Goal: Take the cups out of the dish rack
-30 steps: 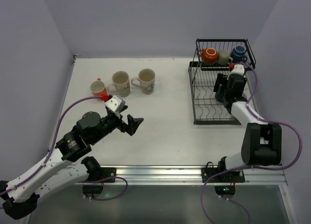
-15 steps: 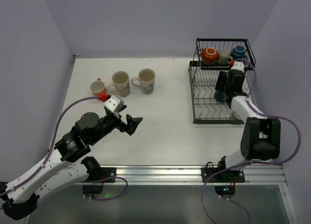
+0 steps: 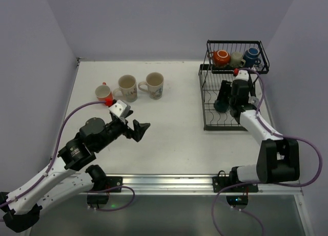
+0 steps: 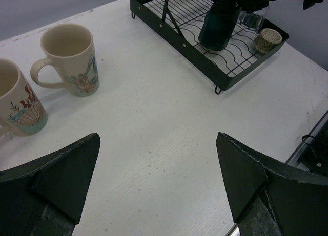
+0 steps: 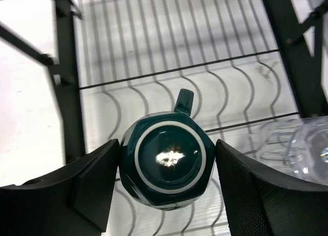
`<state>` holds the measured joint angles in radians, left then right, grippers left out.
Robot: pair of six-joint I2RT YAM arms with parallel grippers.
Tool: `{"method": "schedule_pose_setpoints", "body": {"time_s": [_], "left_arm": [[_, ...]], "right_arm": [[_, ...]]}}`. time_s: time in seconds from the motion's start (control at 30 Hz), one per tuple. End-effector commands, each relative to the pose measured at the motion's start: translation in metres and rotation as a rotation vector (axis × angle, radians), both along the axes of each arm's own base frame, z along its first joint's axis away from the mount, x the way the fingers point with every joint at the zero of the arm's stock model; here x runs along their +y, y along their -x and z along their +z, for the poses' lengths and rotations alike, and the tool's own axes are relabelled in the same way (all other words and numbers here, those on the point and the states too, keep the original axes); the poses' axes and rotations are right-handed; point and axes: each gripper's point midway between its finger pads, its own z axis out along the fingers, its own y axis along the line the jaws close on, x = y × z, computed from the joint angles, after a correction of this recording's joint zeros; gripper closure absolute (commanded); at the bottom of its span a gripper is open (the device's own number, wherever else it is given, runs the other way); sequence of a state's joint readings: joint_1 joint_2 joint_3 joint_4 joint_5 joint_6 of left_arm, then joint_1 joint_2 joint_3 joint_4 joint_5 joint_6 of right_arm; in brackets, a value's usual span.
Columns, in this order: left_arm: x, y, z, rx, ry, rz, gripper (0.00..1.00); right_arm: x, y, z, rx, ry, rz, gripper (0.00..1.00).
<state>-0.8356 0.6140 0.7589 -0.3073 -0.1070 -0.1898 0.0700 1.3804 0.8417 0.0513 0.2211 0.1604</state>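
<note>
Above the dish rack's (image 3: 225, 127) lower tray, the right gripper (image 5: 167, 169) pinched the dark teal mug (image 3: 221, 100) by its sides, evidently for lifting out, while the left gripper (image 4: 156, 138) hung spread well left of the rack.

The views' edges cut off a patterned mug (image 4: 19, 104) and a blurred clear glass (image 5: 306, 146).

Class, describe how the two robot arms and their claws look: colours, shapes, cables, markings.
Both arms have white links joined by black cylindrical joints. A purple cable loops along the left arm; another trails the right arm. Each wrist carries a white block with a small red part. The left claw and right claw have broad, matte black, wedge-shaped fingers.
</note>
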Motion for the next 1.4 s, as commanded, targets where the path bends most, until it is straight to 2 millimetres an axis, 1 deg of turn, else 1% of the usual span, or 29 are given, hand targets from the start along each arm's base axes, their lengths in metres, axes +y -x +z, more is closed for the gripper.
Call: {"method": "schedule_pose_setpoints", "body": {"time_s": [0.0, 0.13, 0.17, 0.23, 0.3, 0.33, 0.43, 0.5, 0.53, 0.57, 0.63, 0.67, 0.73, 0.77, 0.8, 0.83, 0.87, 0.9, 0.97, 1.0, 1.03, 1.07, 1.1, 1.2, 1.23, 1.27, 1.3, 1.33, 1.37], "left_arm": [[-0.004, -0.006, 0.005, -0.026, 0.012, -0.005, 0.0], [-0.015, -0.003, 0.005, 0.001, 0.022, -0.05, 0.0], [-0.018, -0.003, 0.007, 0.007, 0.028, -0.06, 0.0], [-0.025, -0.001, 0.01, 0.024, 0.052, -0.087, 0.0], [-0.032, 0.001, 0.017, 0.036, 0.073, -0.113, 0.0], [-0.033, 0.001, 0.021, 0.046, 0.09, -0.11, 0.0], [-0.042, -0.002, 0.021, 0.084, 0.133, -0.111, 0.0], [-0.054, -0.005, 0.018, 0.106, 0.163, -0.133, 0.0], [-0.063, -0.002, 0.014, 0.139, 0.183, -0.17, 0.0], [-0.073, -0.005, 0.012, 0.149, 0.199, -0.191, 0.0], [-0.088, -0.003, 0.009, 0.193, 0.241, -0.237, 0.0], [-0.098, -0.01, 0.007, 0.198, 0.26, -0.248, 0.0], [-0.109, -0.013, 0.002, 0.232, 0.288, -0.264, 0.02], [-0.119, -0.02, -0.004, 0.241, 0.296, -0.265, 0.03], [-0.124, -0.023, -0.009, 0.26, 0.301, -0.268, 0.04], [-0.129, -0.025, -0.005, 0.27, 0.315, -0.277, 0.04], [-0.136, -0.027, -0.012, 0.288, 0.307, -0.285, 0.05], [-0.141, -0.027, -0.014, 0.295, 0.311, -0.298, 0.05], [-0.141, -0.03, -0.015, 0.291, 0.312, -0.285, 0.06], [-0.138, -0.034, -0.017, 0.283, 0.306, -0.261, 0.06], [-0.136, -0.034, -0.021, 0.279, 0.296, -0.25, 0.05], [-0.132, -0.035, -0.024, 0.282, 0.28, -0.237, 0.05], [-0.129, -0.038, -0.026, 0.267, 0.259, -0.213, 0.05], [-0.12, -0.04, -0.03, 0.256, 0.222, -0.179, 0.05], [-0.117, -0.039, -0.031, 0.25, 0.207, -0.171, 0.05], [-0.115, -0.039, -0.031, 0.246, 0.201, -0.167, 0.05], [-0.113, -0.04, -0.032, 0.242, 0.192, -0.162, 0.05], [-0.111, -0.039, -0.035, 0.245, 0.187, -0.16, 0.05], [-0.109, -0.037, -0.035, 0.245, 0.183, -0.16, 0.05]], "right_arm": [[0.023, -0.005, 0.051, -0.175, -0.091, 0.018, 0.63], [0.031, 0.001, 0.057, -0.216, -0.176, 0.009, 0.64], [0.033, 0.004, 0.055, -0.217, -0.2, 0.004, 0.64], [0.033, 0.009, 0.063, -0.245, -0.226, -0.001, 0.64], [0.033, 0.013, 0.065, -0.26, -0.246, -0.01, 0.64], [0.033, 0.016, 0.072, -0.281, -0.256, -0.009, 0.64], [0.034, 0.02, 0.077, -0.3, -0.288, -0.019, 0.64], [0.035, 0.021, 0.073, -0.295, -0.303, -0.024, 0.64], [0.036, 0.021, 0.072, -0.295, -0.308, -0.021, 0.64], [0.037, 0.022, 0.069, -0.29, -0.321, -0.024, 0.64], [0.038, 0.023, 0.071, -0.304, -0.338, -0.025, 0.65], [0.038, 0.024, 0.071, -0.308, -0.353, -0.028, 0.65], [0.039, 0.023, 0.076, -0.324, -0.364, -0.029, 0.65], [0.038, 0.022, 0.077, -0.327, -0.369, -0.034, 0.65], [0.039, 0.021, 0.077, -0.322, -0.374, -0.032, 0.65], [0.039, 0.021, 0.071, -0.295, -0.37, -0.035, 0.64], [0.039, 0.019, 0.07, -0.281, -0.362, -0.036, 0.62], [0.04, 0.017, 0.06, -0.243, -0.354, -0.029, 0.53], [0.049, 0.019, 0.044, -0.182, -0.361, 0.013, 0.4], [0.057, 0.022, 0.04, -0.167, -0.374, 0.051, 0.26], [0.064, 0.024, 0.039, -0.178, -0.372, 0.082, 0.18], [0.065, 0.029, 0.032, -0.166, -0.371, 0.09, 0.13], [0.064, 0.033, 0.036, -0.172, -0.369, 0.091, 0.02], [0.066, 0.039, 0.04, -0.169, -0.349, 0.111, 0.01], [0.066, 0.044, 0.038, -0.148, -0.32, 0.12, 0.01], [0.067, 0.045, 0.038, -0.137, -0.309, 0.119, 0.01], [0.066, 0.052, 0.027, -0.076, -0.294, 0.114, 0.01], [0.07, 0.057, 0.022, -0.039, -0.281, 0.118, 0.01], [0.065, 0.059, 0.018, -0.025, -0.251, 0.086, 0.01]]}}
